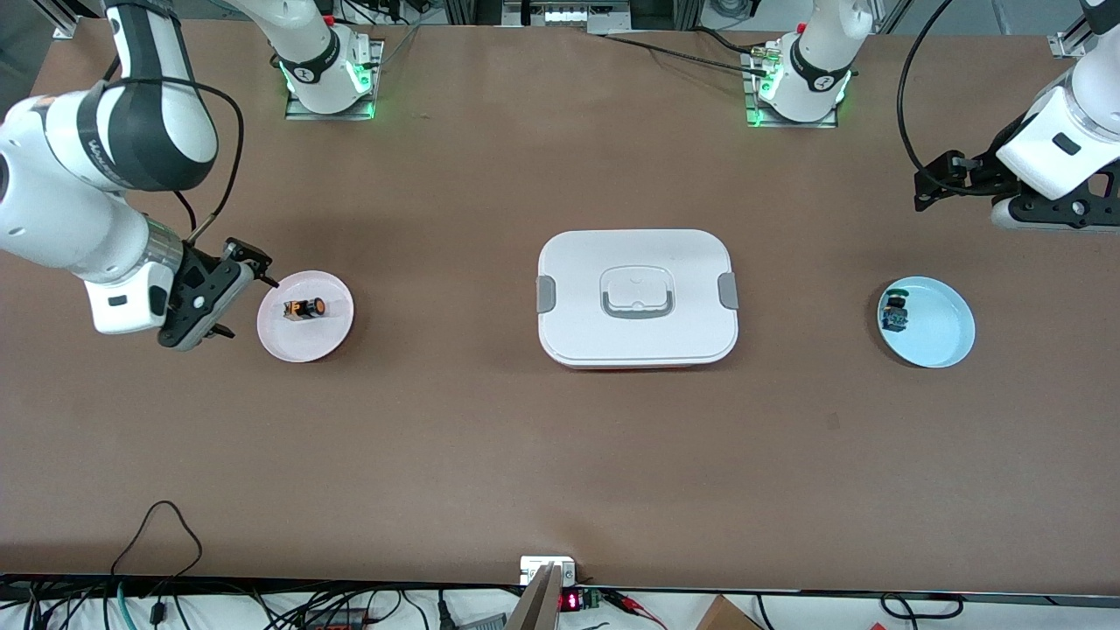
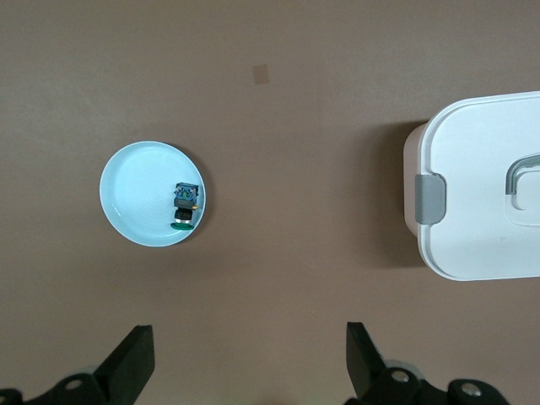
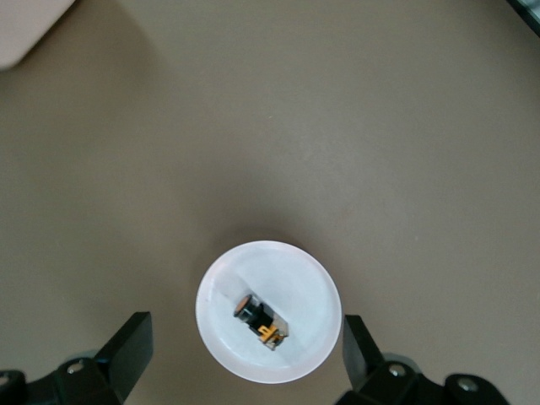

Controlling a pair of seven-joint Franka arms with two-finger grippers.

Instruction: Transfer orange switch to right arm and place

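- The white lidded box (image 1: 637,297) sits mid-table, the thing on the table nearest the front camera by a little, with grey latches at its two ends and a grey handle lying flat on the lid; one latched end shows in the left wrist view (image 2: 485,186).
- Toward the left arm's end of the table stands the pale blue plate (image 1: 938,331), about level with the box and well apart from it. In it, close to the rim, lies a small black-and-blue part with a green top (image 1: 894,312), seen also in the left wrist view (image 2: 183,207) on its side.
- Toward the right arm's end rests the pink plate (image 1: 305,339). The orange switch (image 1: 304,308) lies on its side in this plate, near the middle, touching no gripper; the right wrist view shows it (image 3: 257,321) on the plate (image 3: 291,270) with its orange band visible.
- The right gripper (image 1: 229,293) hangs just beside the pink plate at its rim, high over the table, fingers spread wide and holding nothing; in its own view the two fingertips (image 3: 135,337) stand either side of the plate.
- Farthest back, the left gripper (image 1: 941,179) waits up over bare table near the table's edge, above and apart from the blue plate, its fingers (image 2: 135,359) wide apart and empty.
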